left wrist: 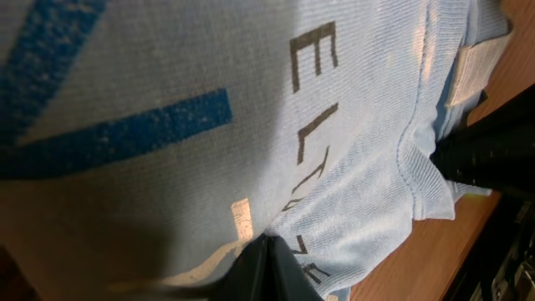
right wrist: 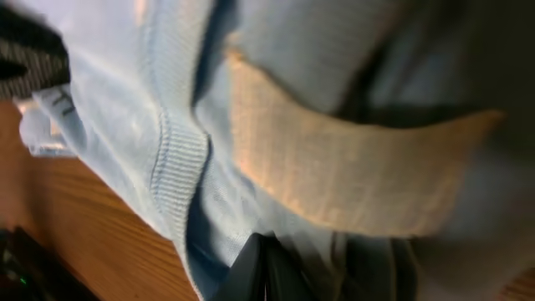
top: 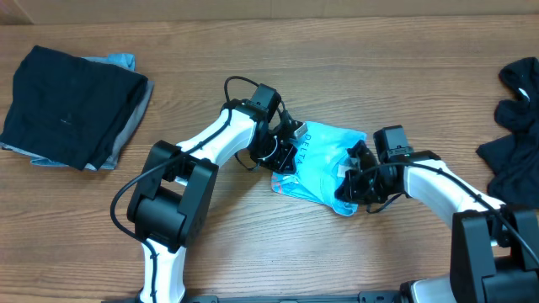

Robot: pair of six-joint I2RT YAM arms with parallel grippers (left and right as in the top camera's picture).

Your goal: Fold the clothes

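Three lots of clothes lie in the overhead view. A folded pile (top: 74, 105) of dark and grey garments sits near the far left corner of the desk (top: 253, 252). A light blue T-shirt (top: 324, 160) is bunched at the middle, and a black heap (top: 514, 126) lies loose against the right edge. The left gripper (top: 290, 141) is at the T-shirt's left side and the right gripper (top: 354, 181) at its right side. I judge one pile done, the T-shirt partway, and the black heap not yet begun.

From the left wrist, the left gripper (left wrist: 267, 263) has its tips together, pinching the T-shirt (left wrist: 167, 125) below its blue print and grey lettering.

From the right wrist, the right gripper (right wrist: 261, 267) is likewise clamped on the T-shirt (right wrist: 109, 100), beside a ribbed seam and a tan label (right wrist: 334, 176).
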